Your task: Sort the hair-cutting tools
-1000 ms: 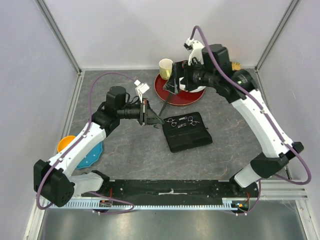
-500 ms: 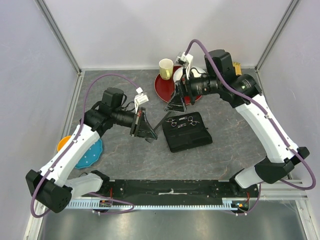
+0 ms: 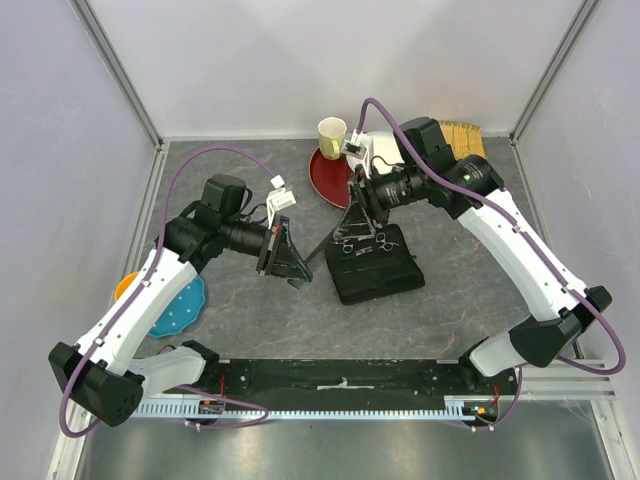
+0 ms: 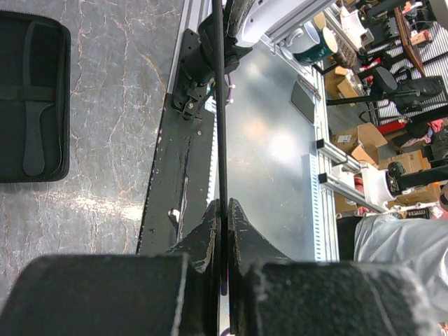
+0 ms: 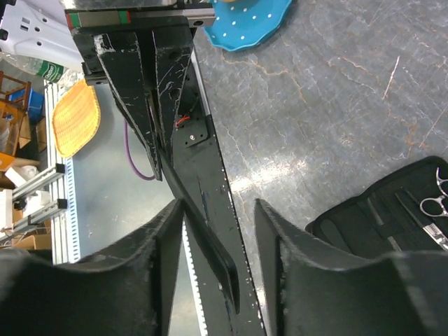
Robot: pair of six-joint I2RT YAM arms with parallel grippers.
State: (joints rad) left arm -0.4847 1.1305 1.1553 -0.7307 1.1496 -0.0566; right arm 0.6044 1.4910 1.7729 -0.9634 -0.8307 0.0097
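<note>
A blue plate (image 3: pixel 180 308) sits at the left edge of the table (image 3: pixel 255 315). The left gripper (image 4: pixel 222 213) is clamped tight on one end of the long comb (image 4: pixel 220 105). It holds the comb edge-on above the table, with the free end reaching right. Further back stands a red plate (image 3: pixel 328 182), with a cup (image 3: pixel 331 131) at its far rim. The right gripper (image 5: pixel 218 204) straddles the comb's free end. Its jaws are parted, with a gap on each side of the comb, and they grip nothing. Just beside it, the case (image 3: pixel 385 280) lies open on the table. Two scissors (image 3: pixel 360 243) lie side by side along the case's far edge, and the thick comb (image 4: pixel 33 133) lies under a strap inside it.
</note>
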